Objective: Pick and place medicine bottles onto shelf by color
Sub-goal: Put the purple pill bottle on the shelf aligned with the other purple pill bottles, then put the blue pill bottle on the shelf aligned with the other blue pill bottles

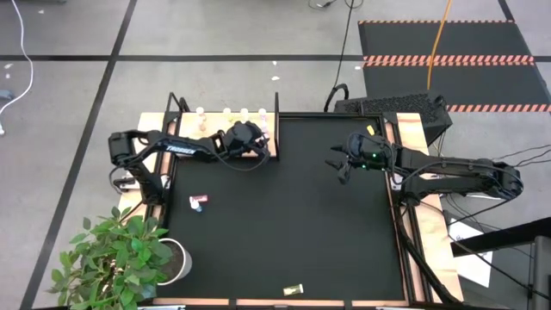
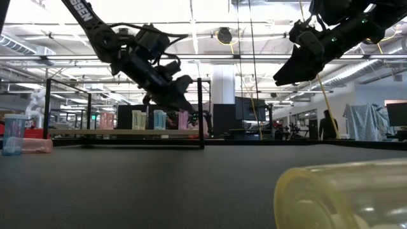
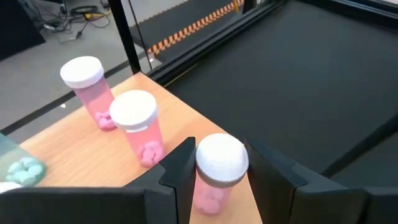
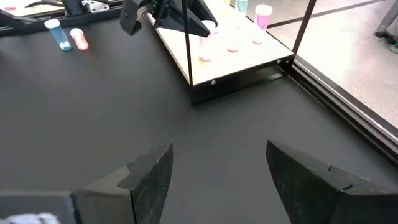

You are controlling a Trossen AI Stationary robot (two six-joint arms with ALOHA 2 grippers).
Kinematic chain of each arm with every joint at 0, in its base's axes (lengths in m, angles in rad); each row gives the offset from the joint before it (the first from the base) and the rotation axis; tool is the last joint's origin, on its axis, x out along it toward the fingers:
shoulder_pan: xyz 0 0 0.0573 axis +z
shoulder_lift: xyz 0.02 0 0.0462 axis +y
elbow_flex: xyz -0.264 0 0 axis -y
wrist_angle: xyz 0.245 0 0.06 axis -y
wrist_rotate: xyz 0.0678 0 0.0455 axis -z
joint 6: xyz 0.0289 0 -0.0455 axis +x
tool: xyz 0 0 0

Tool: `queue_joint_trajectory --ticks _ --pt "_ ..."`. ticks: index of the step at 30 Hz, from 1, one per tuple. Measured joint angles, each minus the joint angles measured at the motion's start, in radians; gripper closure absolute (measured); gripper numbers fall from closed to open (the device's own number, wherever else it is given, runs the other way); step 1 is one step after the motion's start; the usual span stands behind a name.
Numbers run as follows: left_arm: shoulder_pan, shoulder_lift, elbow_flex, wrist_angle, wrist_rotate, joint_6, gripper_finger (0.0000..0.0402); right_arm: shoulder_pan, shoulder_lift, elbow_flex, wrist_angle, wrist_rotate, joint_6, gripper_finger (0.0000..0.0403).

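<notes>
At far left a potted plant [image 1: 120, 254] stands by the table corner, and a pink and a blue bottle [image 1: 197, 203] lie together on the black mat [image 1: 284, 215], not yet sorted. Above them the left end effector [image 3: 219, 180] sits over the right end of the shelf [image 3: 81, 155], its fingers clamped on a pink bottle [image 3: 214, 171] by the white cap, beside two more pink bottles [image 3: 134, 127] already upright on the board; blue ones show further along. The step in hand looks like setting this pink bottle down in its colour group. The base already rests flat on the wood, so the next move would call for parting the fingers without nudging the neighbours close by. A yellow bottle [image 1: 294, 290] lies near the mat's front edge. Further right, the right end effector [image 4: 217, 174] hangs above bare mat with fingers apart, holding nothing. Beyond the table lies a grey floor with black lines and striped matting.
</notes>
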Motion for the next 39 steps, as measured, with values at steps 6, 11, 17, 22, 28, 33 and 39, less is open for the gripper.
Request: queue_joint_trajectory --ticks 6,11,17,22,28,33,39 --pt "0.009 0.003 0.0 0.013 0.004 0.002 0.027 0.0 0.0 0.0 0.0 -0.001 -0.009 0.0151" --pt "0.013 0.003 -0.001 0.016 0.038 0.02 0.0269 -0.001 0.0 0.0 -0.001 -0.007 -0.011 0.0151" --pt "0.013 0.006 -0.005 -0.008 0.047 0.02 0.0244 -0.001 0.0 0.0 -0.001 -0.023 -0.008 0.0151" --pt "0.017 -0.016 -0.004 -0.062 0.049 0.03 0.0201 -0.001 0.0 0.0 -0.002 -0.024 0.01 0.0151" --pt "0.016 -0.062 -0.004 -0.068 0.049 0.035 0.0158 0.0 0.0 0.0 -0.002 -0.024 0.03 0.0151" --pt "0.013 -0.147 -0.004 -0.166 0.046 0.047 0.0139 0.0 0.0 0.0 -0.002 -0.029 0.069 0.0151" --pt "-0.017 -0.306 -0.004 -0.381 0.044 0.053 0.0138 0.004 0.001 0.0 -0.001 -0.179 0.093 0.0151"
